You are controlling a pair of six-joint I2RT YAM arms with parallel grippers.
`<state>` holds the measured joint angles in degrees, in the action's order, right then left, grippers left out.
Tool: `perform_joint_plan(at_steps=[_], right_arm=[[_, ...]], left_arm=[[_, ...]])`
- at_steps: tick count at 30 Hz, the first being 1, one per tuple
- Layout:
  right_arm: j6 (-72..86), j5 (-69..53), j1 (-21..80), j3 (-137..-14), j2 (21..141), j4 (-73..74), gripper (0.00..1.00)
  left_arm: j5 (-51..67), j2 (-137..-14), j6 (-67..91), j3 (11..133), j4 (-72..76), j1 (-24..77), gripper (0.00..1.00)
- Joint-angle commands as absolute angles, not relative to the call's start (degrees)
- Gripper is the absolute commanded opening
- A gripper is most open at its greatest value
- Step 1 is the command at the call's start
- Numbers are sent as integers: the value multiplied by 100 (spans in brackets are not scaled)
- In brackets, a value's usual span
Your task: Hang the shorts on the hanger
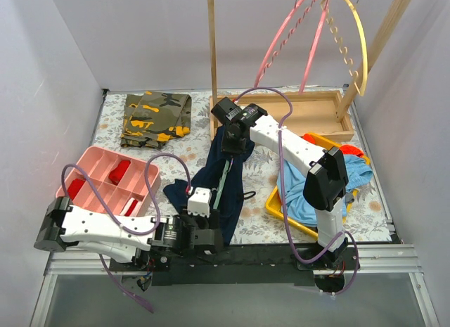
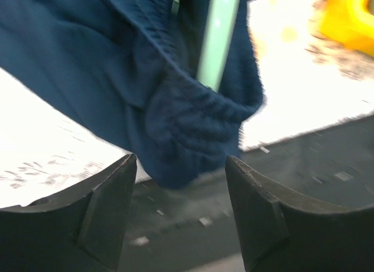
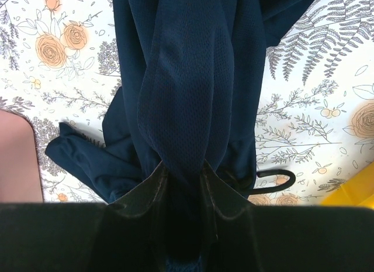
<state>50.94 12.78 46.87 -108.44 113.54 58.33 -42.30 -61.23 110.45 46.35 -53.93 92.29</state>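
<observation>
**Operator:** Right side?

**Spotter:** Your right end effector (image 3: 184, 181) is pinched narrow on a bunched fold of the shorts (image 3: 193, 79), lifted off the floral desk (image 3: 304, 108). Navy cloth hangs from it in long folds. A black drawstring (image 3: 274, 175) loops out just beside the fingers.

**Operator:** And the hanger?

**Spotter:** The hanger (image 1: 223, 181), pale green, shows inside the opening of the shorts, running along the cloth between your two arms. In the left wrist view its bar passes in behind the ribbed waistband.

**Operator:** Left side?

**Spotter:** Your left end effector (image 2: 180, 167) stands wide, with nothing clamped. The waistband bunch sits just ahead of the gap; I cannot tell whether they touch. The low end of the shorts lies by the near desk edge, between the pink tray (image 1: 105, 176) and the yellow tray (image 1: 281, 207).
</observation>
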Motion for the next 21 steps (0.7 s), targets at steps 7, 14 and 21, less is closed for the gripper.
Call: perform_joint_plan(at_steps=[7,14,21], right_arm=[[5229,1020,4667,-10890,11250,5765,1],[5229,1028,4667,-10898,11197,5792,1],[5256,941,4667,-10863,11136,5783,1]], left_arm=[[-6073,-6216,10365,4185,-4064,9413,62],[-5756,-5371,8464,3086,-1600,9396,50],[-5827,-5466,8481,2673,-1284,9299,45]])
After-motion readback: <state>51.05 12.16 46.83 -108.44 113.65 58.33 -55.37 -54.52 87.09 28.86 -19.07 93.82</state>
